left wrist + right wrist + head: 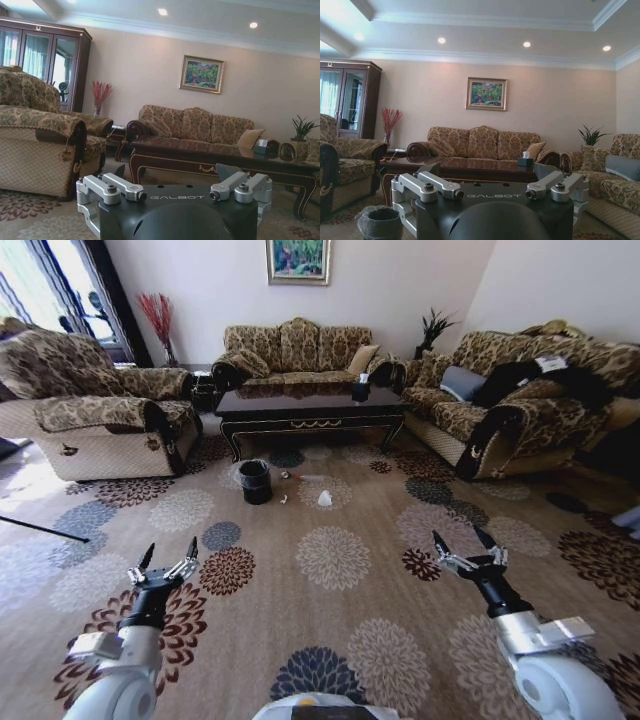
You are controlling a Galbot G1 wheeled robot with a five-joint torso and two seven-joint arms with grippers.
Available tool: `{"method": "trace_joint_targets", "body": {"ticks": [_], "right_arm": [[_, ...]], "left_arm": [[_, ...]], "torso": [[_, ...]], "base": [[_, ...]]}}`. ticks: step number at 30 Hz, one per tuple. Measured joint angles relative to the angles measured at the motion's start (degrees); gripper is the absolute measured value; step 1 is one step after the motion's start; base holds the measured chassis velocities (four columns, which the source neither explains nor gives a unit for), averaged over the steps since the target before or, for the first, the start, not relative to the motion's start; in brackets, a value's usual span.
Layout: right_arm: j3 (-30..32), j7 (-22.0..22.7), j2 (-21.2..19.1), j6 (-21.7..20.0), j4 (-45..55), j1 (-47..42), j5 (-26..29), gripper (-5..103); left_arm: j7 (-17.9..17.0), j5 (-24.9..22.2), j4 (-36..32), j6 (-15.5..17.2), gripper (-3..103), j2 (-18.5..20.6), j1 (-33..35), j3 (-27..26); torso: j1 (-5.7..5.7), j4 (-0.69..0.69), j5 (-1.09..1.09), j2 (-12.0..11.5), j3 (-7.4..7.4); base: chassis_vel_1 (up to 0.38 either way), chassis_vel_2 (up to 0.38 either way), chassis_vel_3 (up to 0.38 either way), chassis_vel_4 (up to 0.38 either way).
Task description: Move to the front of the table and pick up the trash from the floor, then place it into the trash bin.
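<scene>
Black bin (255,480) — one — stands before one worktop (310,403); three trash bits (324,498) lie beside it; left tool (168,563) and right tool (468,545) both gape open.

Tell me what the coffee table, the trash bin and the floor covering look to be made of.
The table looks like dark brown wood with a glossy lacquer: its top mirrors the room, and gold trim runs along the front. The trash bin appears to be black plastic, lined with a crinkled greyish plastic bag over its rim. The floor is matte, woven-looking beige carpet patterned with flower medallions.
</scene>
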Motion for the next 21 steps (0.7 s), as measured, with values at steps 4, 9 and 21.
{"method": "trace_joint_targets", "body": {"ticks": [4,9,21], "right_arm": [[0.78,-0.32,0.36,0.63,-0.17,0.38,-2.07,100],[1.44,-0.44,0.36,1.03,-0.17,0.22,-2.94,100],[1.41,-0.63,1.22,1.26,-0.27,0.13,-3.14,100]], "left_arm": [[-0.12,0.61,0.26,-0.15,100,-0.14,0.63,0.28],[-0.18,0.53,-0.93,0.13,100,-0.33,0.8,0.37],[-0.51,0.02,-1.91,-0.12,100,-0.66,2.36,0.3]], "torso": [[-0.17,0.0,0.0,-0.55,-0.37],[-0.4,0.0,0.0,-1.18,-0.78],[-1.24,0.0,0.0,-3.23,-2.0]], "base": [[0.0,0.0,0.0,0.0],[0.0,0.0,0.0,0.0],[0.0,0.0,0.0,0.0]]}}
